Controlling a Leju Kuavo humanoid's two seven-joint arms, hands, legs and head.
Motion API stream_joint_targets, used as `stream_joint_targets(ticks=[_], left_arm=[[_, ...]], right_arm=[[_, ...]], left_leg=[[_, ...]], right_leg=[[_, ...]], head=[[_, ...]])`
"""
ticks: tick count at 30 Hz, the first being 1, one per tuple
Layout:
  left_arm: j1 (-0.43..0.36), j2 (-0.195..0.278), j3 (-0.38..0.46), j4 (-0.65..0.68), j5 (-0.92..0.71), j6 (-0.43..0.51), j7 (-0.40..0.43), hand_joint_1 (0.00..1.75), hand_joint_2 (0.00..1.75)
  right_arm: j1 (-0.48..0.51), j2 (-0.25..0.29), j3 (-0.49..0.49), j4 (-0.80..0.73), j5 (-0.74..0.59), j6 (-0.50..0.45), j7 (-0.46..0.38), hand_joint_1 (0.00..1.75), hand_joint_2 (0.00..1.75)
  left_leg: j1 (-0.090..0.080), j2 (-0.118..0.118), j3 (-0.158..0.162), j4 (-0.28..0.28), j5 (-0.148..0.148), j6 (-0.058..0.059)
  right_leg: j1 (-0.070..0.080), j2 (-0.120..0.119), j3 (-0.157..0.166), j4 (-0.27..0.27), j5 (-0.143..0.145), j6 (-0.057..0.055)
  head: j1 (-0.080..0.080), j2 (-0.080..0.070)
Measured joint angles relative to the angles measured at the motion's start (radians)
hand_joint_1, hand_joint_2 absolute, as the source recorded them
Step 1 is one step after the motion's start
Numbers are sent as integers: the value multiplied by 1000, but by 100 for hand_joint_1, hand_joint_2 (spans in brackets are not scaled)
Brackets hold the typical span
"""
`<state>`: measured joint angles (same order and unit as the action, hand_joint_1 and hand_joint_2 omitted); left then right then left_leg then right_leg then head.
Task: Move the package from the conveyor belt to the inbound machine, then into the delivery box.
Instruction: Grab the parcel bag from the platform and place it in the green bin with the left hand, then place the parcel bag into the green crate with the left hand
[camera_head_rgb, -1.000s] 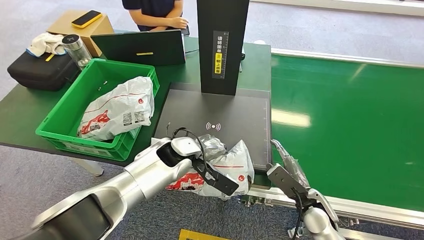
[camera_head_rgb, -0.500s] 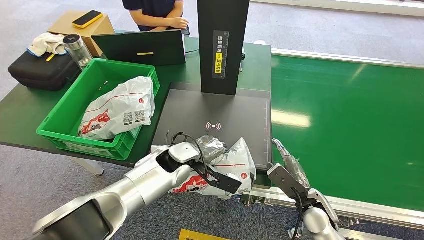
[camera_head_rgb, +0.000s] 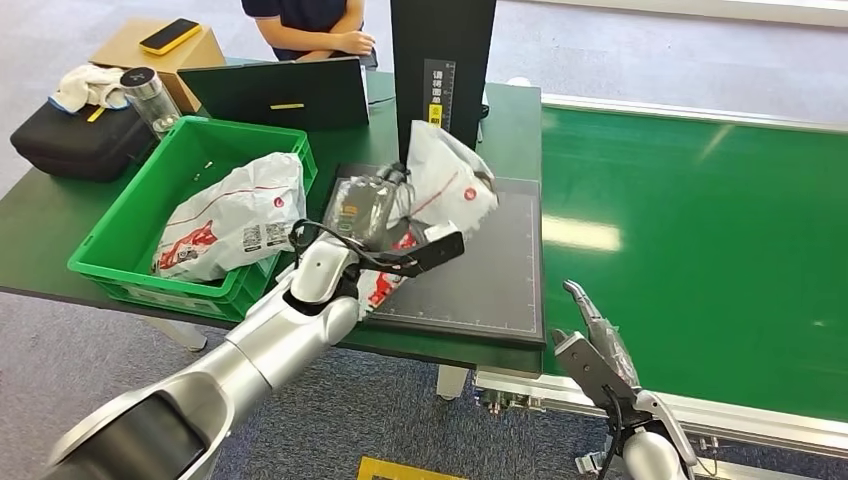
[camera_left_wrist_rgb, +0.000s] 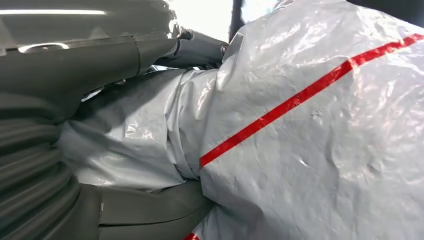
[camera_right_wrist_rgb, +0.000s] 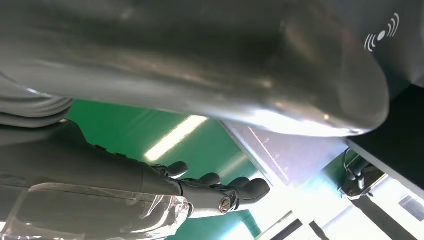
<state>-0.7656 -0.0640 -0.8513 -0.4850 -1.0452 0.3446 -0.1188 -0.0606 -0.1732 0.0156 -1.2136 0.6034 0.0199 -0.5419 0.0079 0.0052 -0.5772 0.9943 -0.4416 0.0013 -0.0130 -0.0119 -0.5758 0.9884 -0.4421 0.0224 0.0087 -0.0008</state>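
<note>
Package (camera_head_rgb: 440, 185): crinkled grey plastic mailer, red stripe and red round logo, raised over the dark scanner pad (camera_head_rgb: 490, 270) before the black post (camera_head_rgb: 440, 80). Left hand (camera_head_rgb: 395, 235) grips its bunched end, fingers wrapped tight. Right hand (camera_head_rgb: 595, 345) near the green belt (camera_head_rgb: 700, 250), fingers extended, seemingly holding nothing. Post's yellow label unreadable.

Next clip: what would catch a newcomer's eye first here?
The left hand holds a crumpled white package with red stripes up over the dark scanner pad, in front of the black tower. Beside it, a green crate already holds a similar package. The right hand waits by the bright green conveyor belt.
</note>
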Motion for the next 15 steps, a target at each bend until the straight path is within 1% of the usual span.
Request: stream_joint_targets(ticks=[2,4,10,13,15], left_arm=[[22,15,46,-66,-51,40,23,175,175],[47,25,91,-121,-87,56,29,175,175],[127,40,212,-270,-163,140,43,175,175],[168,46,292,-364,-193,209,49,175,175],[190,51,354,-427,-193,265,37,175,175]], right_arm=[[6,3,-5,-7,3,1,-2,0,0],[7,8,-6,-11,7,1,-5,0,0],[18,20,-9,-29,11,1,-6,0,0],[35,25,-13,-46,15,1,-6,0,0],[43,28,-15,-57,16,1,-6,0,0]], left_leg=[[0,0,-1,0,0,0],[0,0,-2,0,0,0],[0,0,-4,0,-1,0],[0,1,-5,0,-1,0],[0,1,-5,0,-1,0]], right_leg=[[0,0,-1,0,-1,0],[0,0,-2,0,-1,0],[0,0,-4,0,-1,0],[0,0,-5,0,-1,0],[0,0,-5,0,-1,0]], head=[[0,0],[0,0],[0,0],[0,0],[0,0]])
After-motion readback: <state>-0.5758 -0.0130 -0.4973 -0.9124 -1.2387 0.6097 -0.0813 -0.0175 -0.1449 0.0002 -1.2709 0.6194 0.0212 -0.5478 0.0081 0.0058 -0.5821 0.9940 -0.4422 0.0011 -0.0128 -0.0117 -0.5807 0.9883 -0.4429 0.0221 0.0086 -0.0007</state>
